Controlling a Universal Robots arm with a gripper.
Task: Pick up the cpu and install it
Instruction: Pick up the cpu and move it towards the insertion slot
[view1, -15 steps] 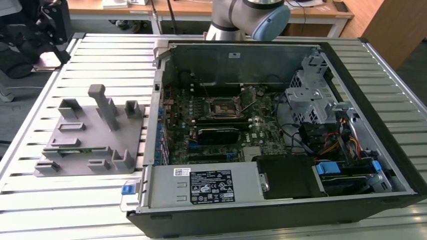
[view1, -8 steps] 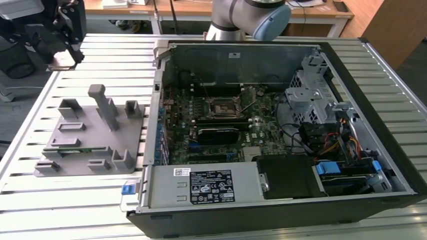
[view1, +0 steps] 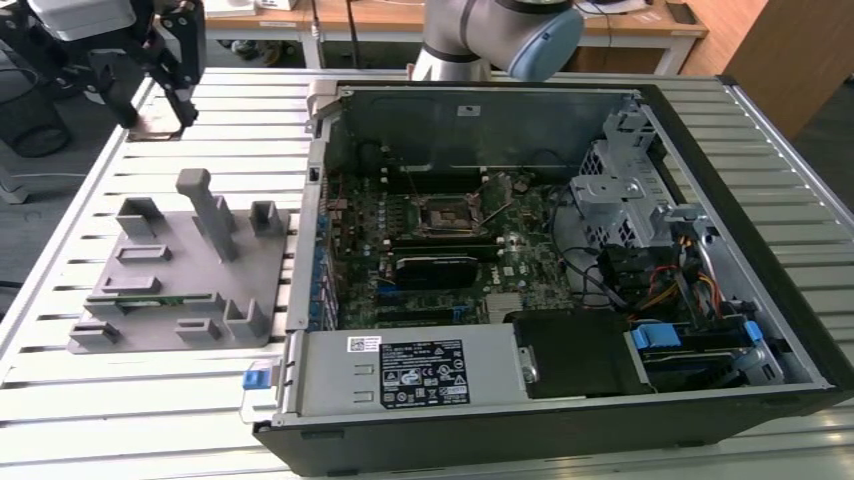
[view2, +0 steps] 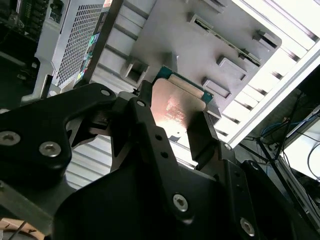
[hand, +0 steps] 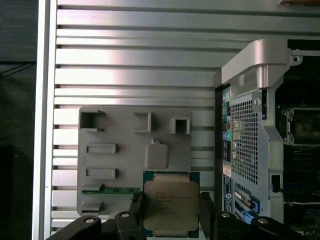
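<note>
Clamped on the cpu (hand: 171, 210) with the gripper (hand: 171, 200): one black finger (view2: 202, 132) pressed against each of two opposite edges. Silver top and thin green rim plain in the first wrist view. Held up off the surface, touching nothing below.

In the exterior view, moving slowly with the gripper over the far corner of the table (view1: 80, 400) on the exterior view's left, well apart from the open computer case (view1: 534, 440).

Below the cpu in the first wrist view:
- Grey fixture plate (hand: 125, 135) with raised pockets, flat on the table.
- Green memory stick (hand: 112, 190) seated in one slot of that plate.
- Plate near the case's perforated side wall.

Surface:
- Ribbed aluminium slats, strong glare off them in both wrist views.
- Case lying on its side with the lid off.
- Motherboard (view1: 400, 230) face up, black square socket (view1: 447, 212) near its middle.
- Grey power supply (view1: 400, 372) along the near edge.
- Cable bundle (view1: 667, 290) toward the exterior view's right.

Room:
- Wooden desks (view1: 400, 15) behind the table.
- Grey-and-blue joint of the arm (view1: 494, 35) in front of them.
- Dark floor (view1: 20, 240) past the table edge on the exterior view's left.
</note>
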